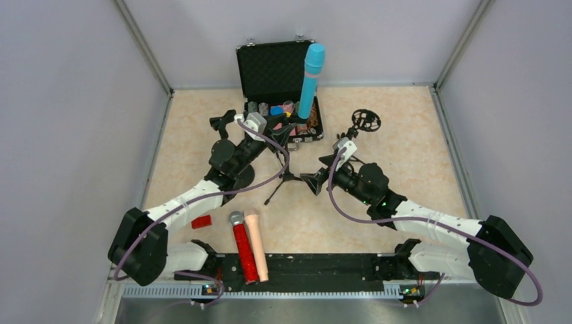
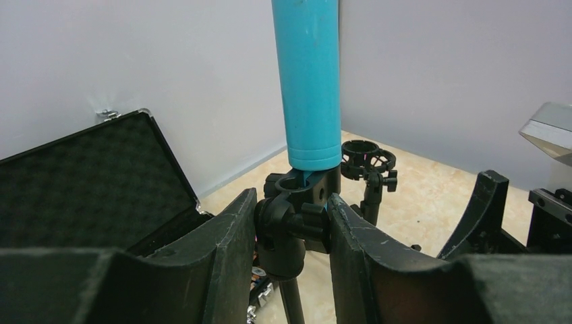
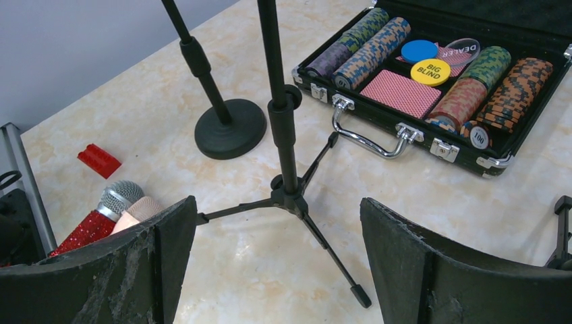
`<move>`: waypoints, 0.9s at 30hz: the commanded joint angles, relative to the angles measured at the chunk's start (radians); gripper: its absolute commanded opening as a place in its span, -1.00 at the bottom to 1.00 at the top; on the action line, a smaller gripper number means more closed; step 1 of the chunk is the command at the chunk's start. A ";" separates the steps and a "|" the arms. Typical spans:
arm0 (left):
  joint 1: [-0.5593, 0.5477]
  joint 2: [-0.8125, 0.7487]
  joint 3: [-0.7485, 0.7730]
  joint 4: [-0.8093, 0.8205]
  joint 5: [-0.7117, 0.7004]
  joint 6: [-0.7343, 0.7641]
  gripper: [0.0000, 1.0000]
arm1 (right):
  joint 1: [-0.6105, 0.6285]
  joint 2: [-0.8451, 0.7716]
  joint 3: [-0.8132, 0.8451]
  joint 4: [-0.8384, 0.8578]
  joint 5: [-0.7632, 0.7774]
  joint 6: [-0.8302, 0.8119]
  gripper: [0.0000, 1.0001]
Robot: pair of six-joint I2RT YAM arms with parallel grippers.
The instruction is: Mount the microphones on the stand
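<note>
The light blue microphone (image 1: 311,77) (image 2: 309,81) stands upright in the clip (image 2: 297,202) atop the black tripod stand (image 1: 287,177) (image 3: 283,135). My left gripper (image 1: 282,123) (image 2: 291,206) is shut on that clip's joint, one finger pressing each side just below the microphone's base. The glittery red microphone (image 1: 243,251) (image 3: 88,226) and the peach-beige microphone (image 1: 257,243) (image 3: 138,210) lie side by side near the front edge. My right gripper (image 1: 318,172) (image 3: 278,202) is held open and level, well higher than the tripod's legs, holding nothing.
An open black case (image 1: 273,67) (image 3: 432,145) of poker chips sits at the back. A round-base stand (image 3: 229,128) stands left of the tripod, partly under my left arm. A stand with a ring mount (image 1: 365,120) (image 2: 367,158) is at the right. A small red block (image 1: 201,222) (image 3: 98,160) lies front left.
</note>
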 commanded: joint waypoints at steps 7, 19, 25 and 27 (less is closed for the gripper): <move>0.006 -0.082 -0.088 -0.096 0.022 -0.039 -0.17 | -0.011 0.000 0.003 0.030 -0.006 -0.003 0.75; 0.005 -0.160 -0.104 -0.140 -0.019 -0.063 0.61 | -0.011 -0.003 0.000 0.020 -0.017 0.009 0.75; 0.005 -0.215 -0.104 -0.166 -0.039 -0.066 0.77 | -0.011 0.001 -0.001 0.023 -0.018 0.014 0.75; 0.005 -0.229 -0.103 -0.175 -0.042 -0.067 0.79 | -0.011 0.006 -0.002 0.025 -0.020 0.015 0.75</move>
